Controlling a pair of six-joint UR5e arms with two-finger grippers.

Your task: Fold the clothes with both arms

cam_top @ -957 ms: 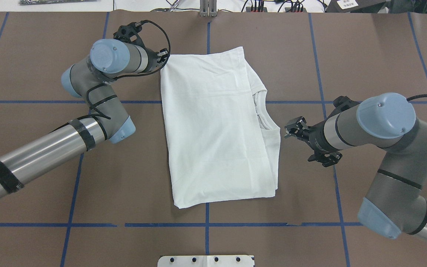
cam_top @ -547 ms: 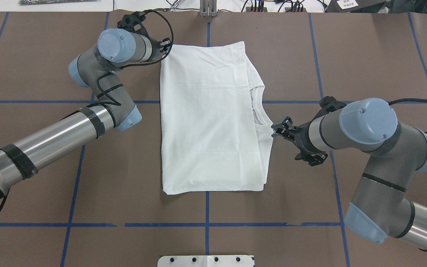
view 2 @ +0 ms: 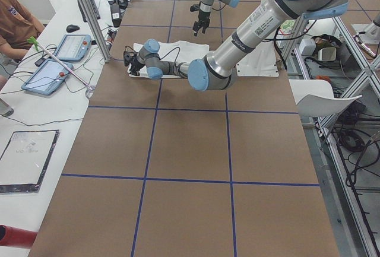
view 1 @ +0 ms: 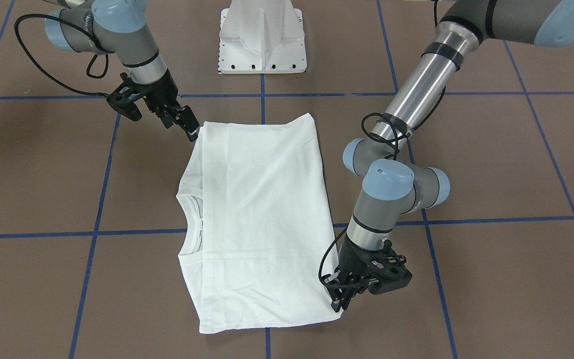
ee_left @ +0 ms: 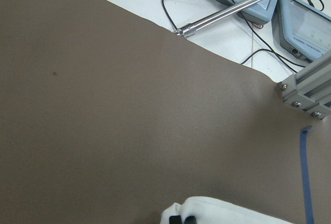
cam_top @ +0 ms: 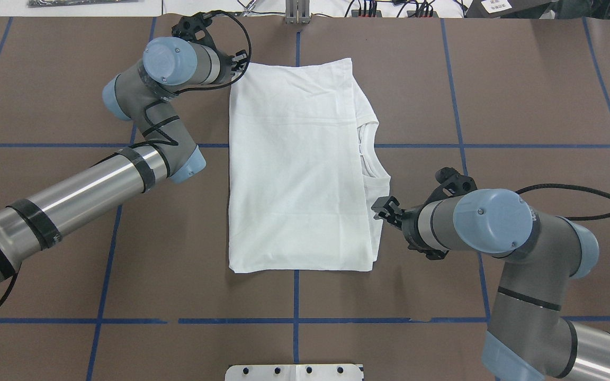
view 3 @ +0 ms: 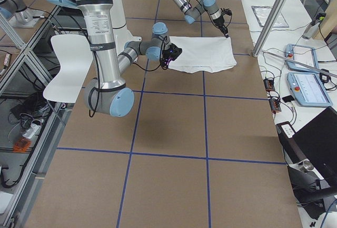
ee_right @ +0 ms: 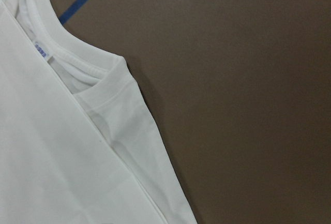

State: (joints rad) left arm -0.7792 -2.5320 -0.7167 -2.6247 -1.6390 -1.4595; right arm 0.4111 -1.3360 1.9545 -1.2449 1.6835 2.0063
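The white T-shirt (cam_top: 294, 169) lay folded into a tall rectangle at the centre of the brown table (cam_top: 522, 79) in the overhead view. Its ribbed collar (cam_top: 371, 151) was exposed along the right edge. The neck label (ee_right: 41, 50) showed inside the collar at the upper left of the right wrist view.

The left gripper (view 1: 341, 300) was at the upper left corner of the T-shirt in the overhead view, with its fingers just starting to open at that corner. The left wrist view showed cloth bunched around the fingertips (ee_left: 178, 219) at the bottom edge of the frame.

The right gripper (cam_top: 382, 207) was at the T-shirt's right edge, below the collar. Its fingers were wide apart, but whether they touched the fabric could not be determined.
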